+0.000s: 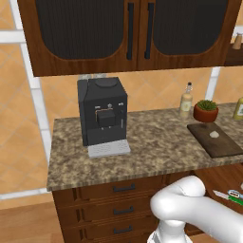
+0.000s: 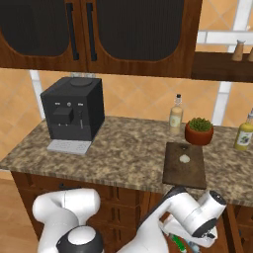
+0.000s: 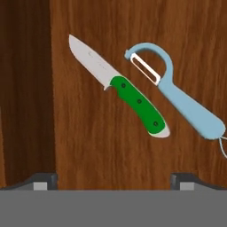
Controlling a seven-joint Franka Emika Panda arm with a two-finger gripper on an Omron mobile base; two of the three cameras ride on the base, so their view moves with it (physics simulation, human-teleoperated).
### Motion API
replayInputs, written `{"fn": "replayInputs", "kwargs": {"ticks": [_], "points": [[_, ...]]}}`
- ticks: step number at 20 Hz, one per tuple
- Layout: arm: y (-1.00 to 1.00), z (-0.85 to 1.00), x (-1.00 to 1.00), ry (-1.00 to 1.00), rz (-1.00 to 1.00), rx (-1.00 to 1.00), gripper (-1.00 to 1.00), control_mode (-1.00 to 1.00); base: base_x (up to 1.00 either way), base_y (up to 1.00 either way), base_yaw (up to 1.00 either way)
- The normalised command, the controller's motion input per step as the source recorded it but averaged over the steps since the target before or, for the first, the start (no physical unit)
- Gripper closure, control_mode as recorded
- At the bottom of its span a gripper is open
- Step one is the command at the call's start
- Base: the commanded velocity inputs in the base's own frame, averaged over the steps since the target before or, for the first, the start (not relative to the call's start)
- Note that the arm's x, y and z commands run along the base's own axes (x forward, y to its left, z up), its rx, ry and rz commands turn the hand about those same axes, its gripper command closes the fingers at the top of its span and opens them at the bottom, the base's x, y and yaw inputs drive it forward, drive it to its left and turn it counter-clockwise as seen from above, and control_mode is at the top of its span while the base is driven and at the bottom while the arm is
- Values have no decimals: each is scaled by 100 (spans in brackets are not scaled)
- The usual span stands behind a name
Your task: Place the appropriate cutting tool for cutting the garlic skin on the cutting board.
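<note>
While the end effector [image 3: 113,179] hangs released and empty above the drawer, the knife [image 3: 119,86] lies slantwise beside the peeler [image 3: 177,95]. Best to turn across its green handle and descend squarely. The cutting board [image 2: 185,165] waits with the garlic [image 2: 184,158] near the tabletop's front edge.

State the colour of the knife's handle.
Bright green, with small dark rivets and a silver butt; the knife shows best in the hand view.
</note>
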Motion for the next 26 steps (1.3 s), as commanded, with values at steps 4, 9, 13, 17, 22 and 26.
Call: {"fn": "replayInputs", "kwargs": {"ticks": [4, 9, 13, 17, 22, 26], "points": [[17, -31, 43, 0, 0, -12, -100, -100, 0, 0, 0], [11, -52, 31, 0, 0, -7, -100, -100, 0, 0, 0], [2, -42, 25, 0, 4, -4, -100, -100, 0, 0, 0], [-1, -30, 23, 1, 9, -2, -100, -100, 0, 0, 0], [-16, -29, 18, 0, 12, 0, -100, -100, 0, 0, 0], [-26, -23, 1, 0, 15, 0, -100, -100, 0, 0, 0]]}}
